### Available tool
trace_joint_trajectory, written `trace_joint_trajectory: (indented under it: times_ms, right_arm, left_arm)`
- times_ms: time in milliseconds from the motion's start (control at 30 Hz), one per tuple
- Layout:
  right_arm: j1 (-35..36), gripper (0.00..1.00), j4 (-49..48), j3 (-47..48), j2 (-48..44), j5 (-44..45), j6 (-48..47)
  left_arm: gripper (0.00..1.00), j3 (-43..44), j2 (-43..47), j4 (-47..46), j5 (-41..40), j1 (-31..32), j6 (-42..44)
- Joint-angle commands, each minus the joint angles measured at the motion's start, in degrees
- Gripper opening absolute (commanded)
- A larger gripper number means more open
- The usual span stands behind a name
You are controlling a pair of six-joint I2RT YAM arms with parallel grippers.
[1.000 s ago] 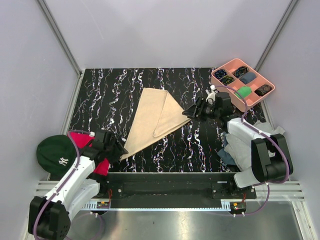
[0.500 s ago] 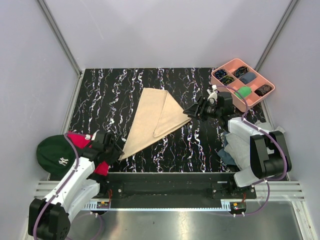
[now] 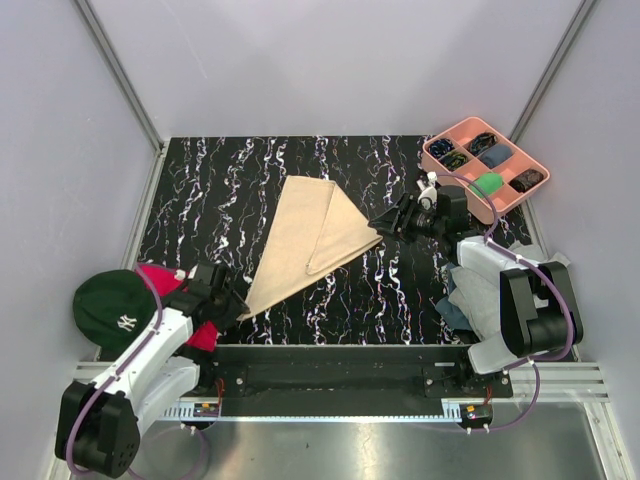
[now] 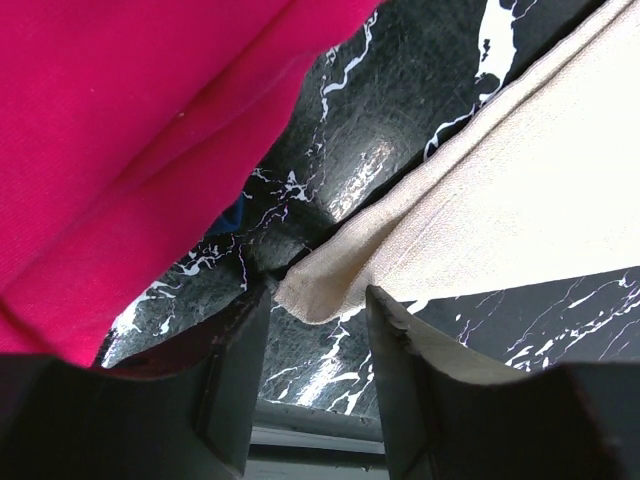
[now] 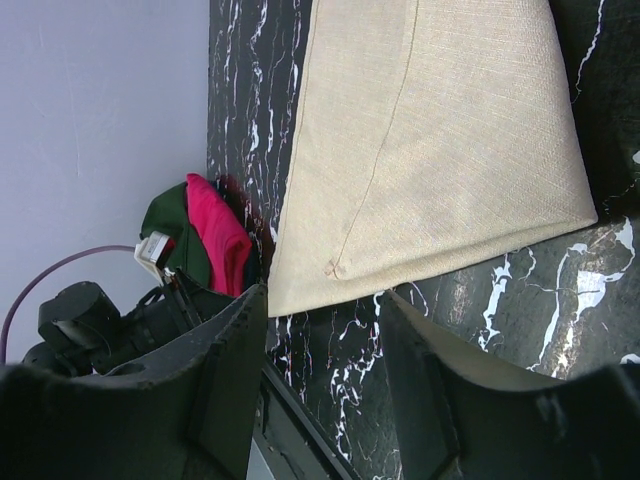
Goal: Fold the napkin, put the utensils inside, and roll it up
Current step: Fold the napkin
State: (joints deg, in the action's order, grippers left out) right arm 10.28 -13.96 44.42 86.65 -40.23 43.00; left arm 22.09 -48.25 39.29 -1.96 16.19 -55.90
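The beige napkin lies folded into a long triangle in the middle of the black marbled table. My left gripper is open, low at the napkin's near corner. In the left wrist view the corner tip sits just ahead of the gap in the gripper, with the rest of the napkin running off to the right. My right gripper is open and empty, just beyond the napkin's right corner. The right wrist view shows the napkin beyond the gripper. No utensils are in view.
A red cloth and a green cap lie at the near left, beside my left arm. A pink compartment tray stands at the back right. Grey and blue cloths lie under my right arm.
My left gripper has edged slightly back at the napkin's near corner. My right gripper has barely moved. The napkin has not moved.
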Motion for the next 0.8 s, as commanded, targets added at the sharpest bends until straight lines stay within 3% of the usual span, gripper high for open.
trace_joint_trajectory:
  times_ms: [0, 333, 567, 700, 767]
  right_arm:
    - [-0.7, 0.57, -3.18, -0.13, -0.87, -1.52, 0.85]
    - [-0.79, 0.57, -3.45, -0.48, -0.87, -1.43, 1.12]
    - [-0.88, 0.57, -3.8, -1.18, -1.14, -1.17, 1.56]
    - [-0.88, 0.57, -3.89, -1.36, -1.22, -1.08, 1.64]
    - [-0.88, 0.56, -3.89, -1.44, -1.14, -0.91, 1.73]
  left_arm:
    - [0.46, -0.73, -0.18, -2.11, -0.59, 0.25, 0.53]
    - [0.34, -2.22, 0.7, -4.13, 0.11, 0.25, 1.58]
    - [0.19, -1.87, -0.26, -6.06, 1.51, 0.25, 4.83]
    - [0.0, -1.52, -0.97, -7.12, 3.08, 0.25, 6.85]
    - [0.0, -1.08, -0.71, -7.65, 3.8, 0.25, 7.91]
